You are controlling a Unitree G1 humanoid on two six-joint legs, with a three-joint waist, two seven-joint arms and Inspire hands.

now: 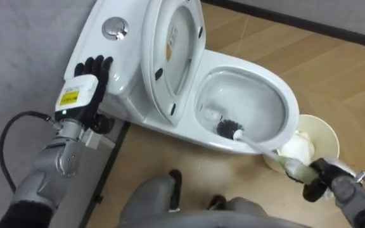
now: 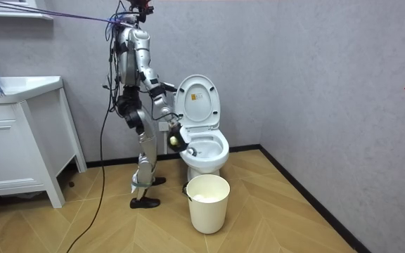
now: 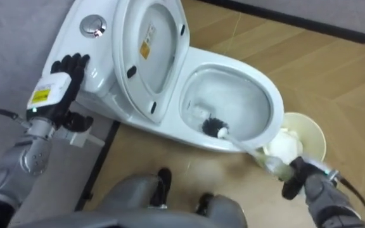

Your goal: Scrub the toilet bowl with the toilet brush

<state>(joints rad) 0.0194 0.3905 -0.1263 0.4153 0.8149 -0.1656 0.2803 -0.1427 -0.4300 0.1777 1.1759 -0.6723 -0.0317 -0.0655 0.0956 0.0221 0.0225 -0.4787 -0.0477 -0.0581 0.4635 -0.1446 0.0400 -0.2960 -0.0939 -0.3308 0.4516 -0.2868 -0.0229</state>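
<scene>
The left arm is bent at the elbow at the lower left, with the forearm raised; the left hand (image 1: 89, 75) is held upright, its back turned to the camera, fingers straight and close together; the right forearm is stretched in from the lower right; the right hand (image 1: 319, 180) is clenched, fingers curled round the handle of the brush (image 1: 230, 129); in the room view the body is held standing, both arms forward.
</scene>
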